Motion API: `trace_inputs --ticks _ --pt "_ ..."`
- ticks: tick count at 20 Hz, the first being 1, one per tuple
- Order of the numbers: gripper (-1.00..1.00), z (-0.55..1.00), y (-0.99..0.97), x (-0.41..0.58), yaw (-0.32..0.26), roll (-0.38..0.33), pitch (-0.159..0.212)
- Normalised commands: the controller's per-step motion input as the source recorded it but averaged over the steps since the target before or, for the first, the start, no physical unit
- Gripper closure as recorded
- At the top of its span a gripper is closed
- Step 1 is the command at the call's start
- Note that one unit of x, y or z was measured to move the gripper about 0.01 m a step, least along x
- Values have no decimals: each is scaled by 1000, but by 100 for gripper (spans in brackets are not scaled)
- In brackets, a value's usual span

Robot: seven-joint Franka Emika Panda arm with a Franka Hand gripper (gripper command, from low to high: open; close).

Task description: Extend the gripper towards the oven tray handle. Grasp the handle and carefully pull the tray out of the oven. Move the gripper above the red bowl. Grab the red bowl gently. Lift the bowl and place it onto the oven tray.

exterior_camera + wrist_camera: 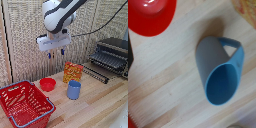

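With its 2 blue-tipped fingers parted and holding nothing, the gripper (55, 53) hangs high above the red bowl (47, 84), which sits just beside the blue cup (74, 89), while the tray (107, 60) rests in front of the oven (113, 55).

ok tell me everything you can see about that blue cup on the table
The blue cup is a plain, matte mug, plastic by the look, with one loop handle on its side. It stands upright and looks empty; the wrist view looks down into its open mouth. It rests on the pale wooden table, apart from the red bowl on the exterior view's left and just in front of a yellow and orange box. The gripper hangs above, not touching it.
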Motion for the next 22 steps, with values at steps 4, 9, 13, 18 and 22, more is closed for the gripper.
trace_inputs --ticks 4,9,13,18,22 --pt "-100 -524 146 -118 -47 149 -5" --pt "-100 -308 -11 -145 -13 77 -5" --pt "-100 -66 -223 -192 0 47 -21" --pt "-100 -213 -290 -162 0 0 -33" --pt "-100 -457 -339 -61 4 0 -61"
